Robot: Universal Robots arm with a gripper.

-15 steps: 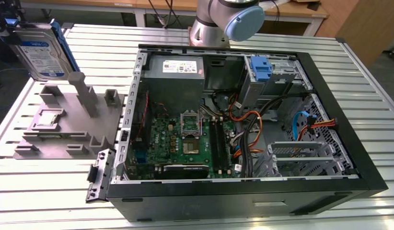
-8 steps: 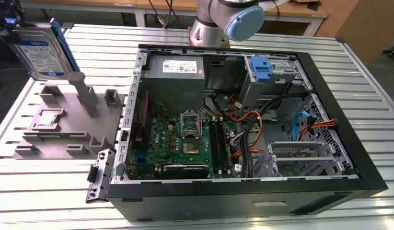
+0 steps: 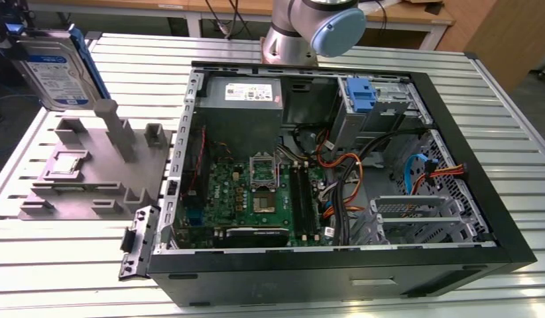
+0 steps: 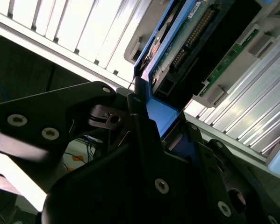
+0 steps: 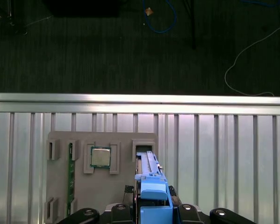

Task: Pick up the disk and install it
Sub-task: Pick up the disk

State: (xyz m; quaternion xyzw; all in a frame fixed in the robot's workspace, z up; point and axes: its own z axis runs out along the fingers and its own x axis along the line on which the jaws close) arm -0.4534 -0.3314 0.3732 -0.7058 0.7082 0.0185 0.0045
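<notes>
Silver-grey disk (image 3: 52,71), white-blue label, blue carrier frame, upright, pinched by tool (image 4: 147,109) above grey fixture (image 3: 89,169).

Bright overhead light in the exterior view, white glare streaks on ribbed silver metal table (image 3: 69,265), deep shade inside open black computer case (image 3: 299,281), black gripper (image 4: 149,105) silhouetted around blue-framed silver-grey disk (image 4: 179,49) in the second wrist view, dim dark floor (image 5: 130,46) beyond glaring table edge.
</notes>
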